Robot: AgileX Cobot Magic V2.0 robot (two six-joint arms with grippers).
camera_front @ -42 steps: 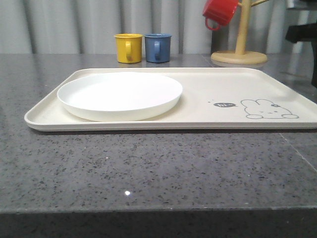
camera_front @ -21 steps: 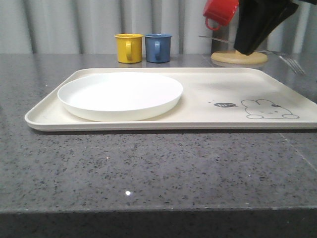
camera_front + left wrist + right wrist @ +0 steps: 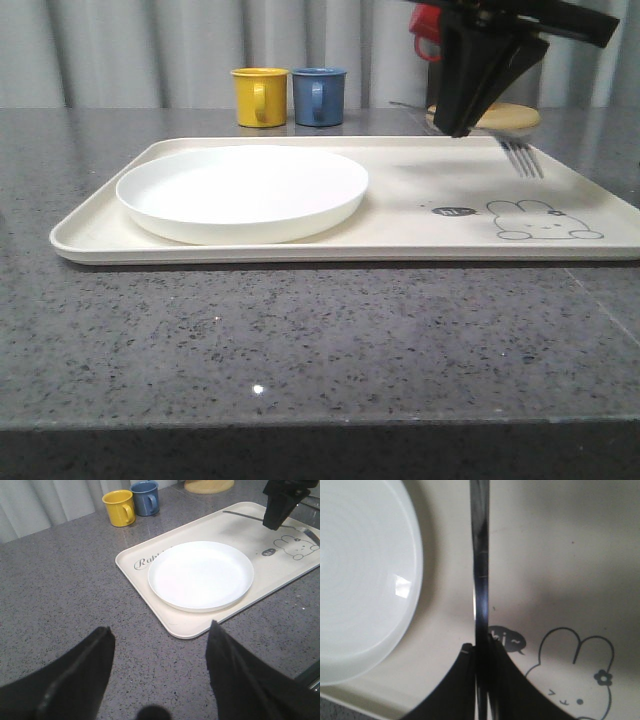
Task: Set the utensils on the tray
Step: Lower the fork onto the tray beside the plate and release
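My right gripper (image 3: 458,128) hangs over the right half of the cream tray (image 3: 400,215), shut on a silver fork (image 3: 520,156). The fork lies level just above the tray, its tines toward the right rim and its handle (image 3: 480,555) running out past the fingers. In the right wrist view the gripper (image 3: 481,652) pinches the fork near the rabbit drawing (image 3: 575,665). My left gripper (image 3: 160,628) stands open over the grey counter, short of the tray's corner (image 3: 180,627), with nothing between its fingers.
A round white plate (image 3: 242,192) takes up the tray's left half. A yellow mug (image 3: 259,96) and a blue mug (image 3: 318,95) stand behind the tray. A wooden mug tree (image 3: 500,113) with a red mug (image 3: 428,28) stands at the back right.
My right arm has come in from the right with the fork and moved left and down, so the fork now hangs over the tray's right half.
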